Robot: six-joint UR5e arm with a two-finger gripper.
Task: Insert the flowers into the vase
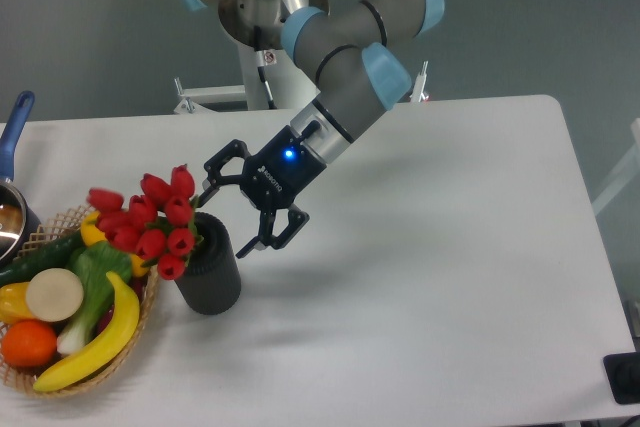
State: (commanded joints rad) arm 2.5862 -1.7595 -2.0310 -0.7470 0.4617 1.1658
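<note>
Flowers (147, 221): red tulip buds leaning from vase (210, 272).

White table (450, 247) carries the dark grey vase (210, 272) at about 8 o'clock, the wicker basket (140, 332) just beside it at 8 o'clock, and a blue-handled pot (12, 162) at 9 o'clock.
</note>
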